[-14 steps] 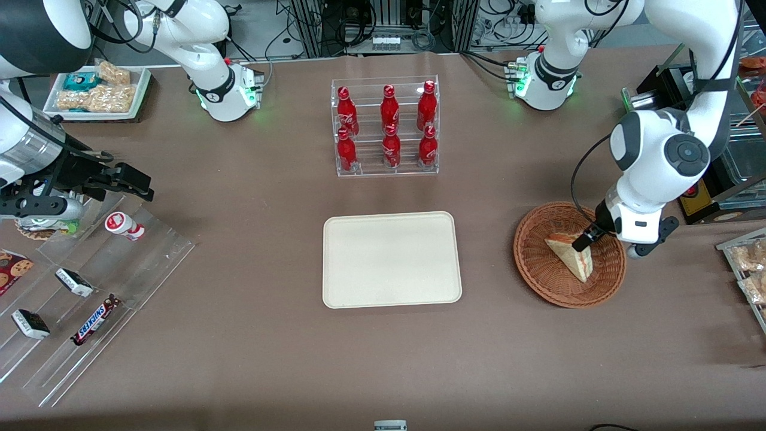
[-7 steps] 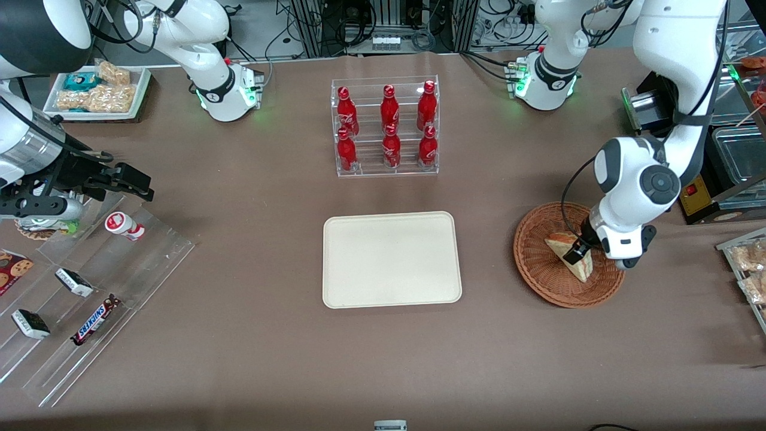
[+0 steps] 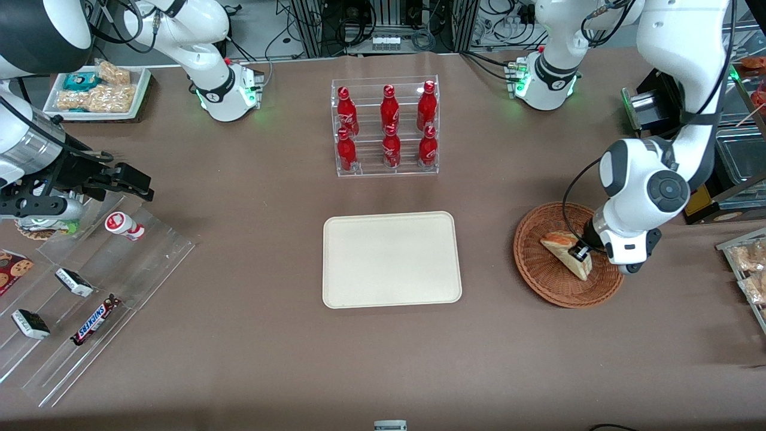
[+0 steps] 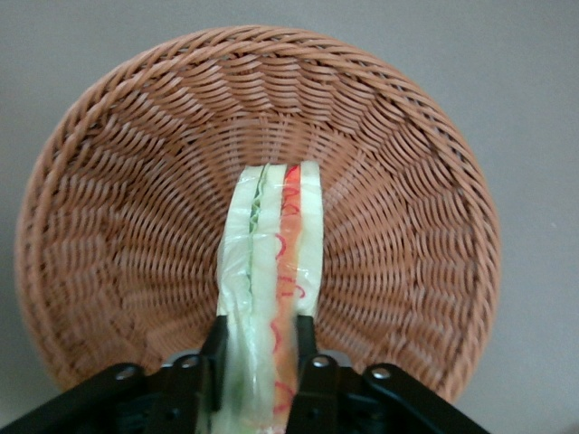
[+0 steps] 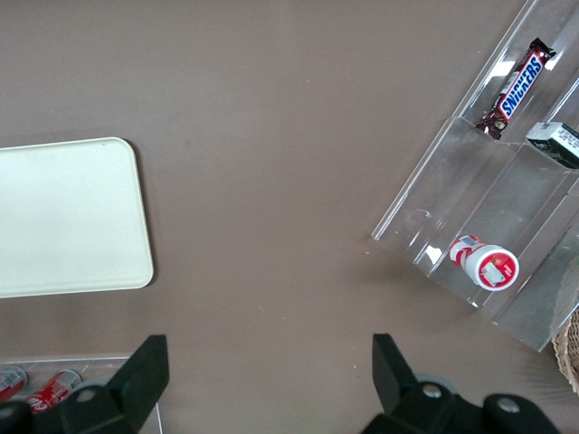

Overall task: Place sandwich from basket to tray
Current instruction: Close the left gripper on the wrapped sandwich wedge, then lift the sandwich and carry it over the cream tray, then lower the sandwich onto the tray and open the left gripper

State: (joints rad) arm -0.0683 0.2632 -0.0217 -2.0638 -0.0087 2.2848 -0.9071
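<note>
The sandwich (image 3: 559, 250), a pale wedge in clear wrap with green and orange-red layers, lies in the round reddish-brown wicker basket (image 3: 538, 281) toward the working arm's end of the table. My left gripper (image 3: 579, 254) is down in the basket, shut on the sandwich's wide end. In the left wrist view the sandwich (image 4: 271, 262) stands on edge between the two black fingers (image 4: 214, 362), which press both its sides, with the basket (image 4: 109, 235) around it. The cream-beige tray (image 3: 392, 259) lies flat at the table's middle and shows in the right wrist view (image 5: 63, 217).
A clear rack of red bottles (image 3: 386, 127) stands farther from the front camera than the tray. Clear acrylic racks with snack bars (image 3: 90, 281) lie toward the parked arm's end. A white snack tray (image 3: 96, 90) sits near that arm's base. Bagged snacks (image 3: 748, 269) lie beside the basket.
My gripper came down onto the sandwich's wide end and closed on it. The sandwich has shifted slightly in the basket, toward the tray.
</note>
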